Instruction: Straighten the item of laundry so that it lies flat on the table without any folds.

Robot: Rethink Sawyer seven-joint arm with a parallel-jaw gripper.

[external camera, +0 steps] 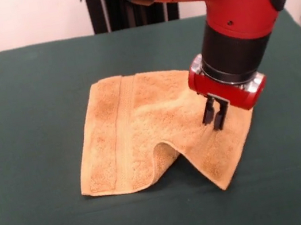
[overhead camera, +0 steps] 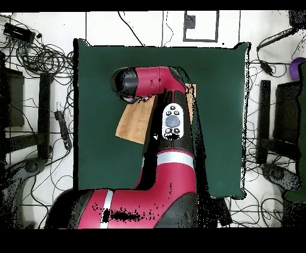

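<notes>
The item of laundry (external camera: 141,126), an orange-tan terry towel, lies near the middle of the dark green table (external camera: 30,122). Its left part is flat, with a woven band running front to back. The front edge humps up into a fold at the middle, and the right part slopes up toward my gripper (external camera: 215,114). The two black fingers stand close together with their tips pinched into the cloth near the towel's right edge. In the overhead view the arm hides the gripper and most of the towel (overhead camera: 134,124), which lies on the table (overhead camera: 101,71).
Green table surface surrounds the towel on all sides. The red arm's bulky wrist (external camera: 226,46) hangs over the towel's far right corner. Cables and stands (overhead camera: 42,65) lie on the floor beyond the table's edges.
</notes>
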